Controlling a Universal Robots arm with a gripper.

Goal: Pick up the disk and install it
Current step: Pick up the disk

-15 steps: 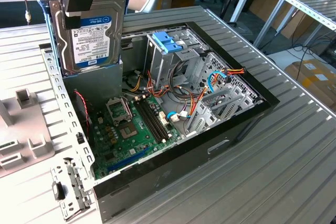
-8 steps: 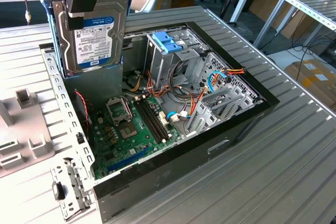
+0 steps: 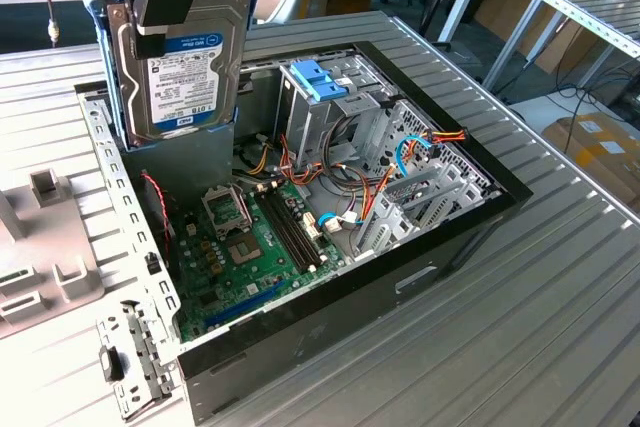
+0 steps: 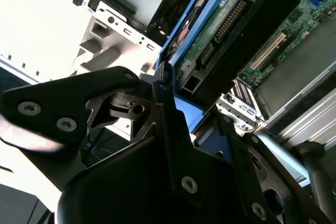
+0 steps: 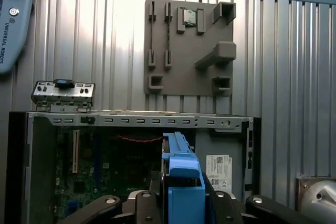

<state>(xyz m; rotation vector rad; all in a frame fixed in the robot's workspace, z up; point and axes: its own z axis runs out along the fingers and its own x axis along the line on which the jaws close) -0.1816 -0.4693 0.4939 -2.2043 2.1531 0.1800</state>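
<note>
The disk (image 3: 180, 67), a silver hard drive with a white label and blue side rails, hangs upright above the back left corner of the open computer case (image 3: 440, 247) in the exterior view. My gripper (image 3: 160, 32) is shut on it from above, black fingers clamping its faces. In the second wrist view the disk's (image 4: 220, 30) green circuit board and blue rail show past the gripper (image 4: 168, 103). The first wrist view looks along the disk's blue rail (image 5: 181, 177), held in the gripper (image 5: 181, 203), down over the case.
Inside the case lie the motherboard (image 3: 250, 237), loose cables and a metal drive cage with a light-blue latch (image 3: 318, 79). A grey fixture plate (image 5: 189, 45) and a metal bracket (image 3: 125, 367) rest on the ribbed table beside the case. A pendant (image 5: 13, 14) lies nearby.
</note>
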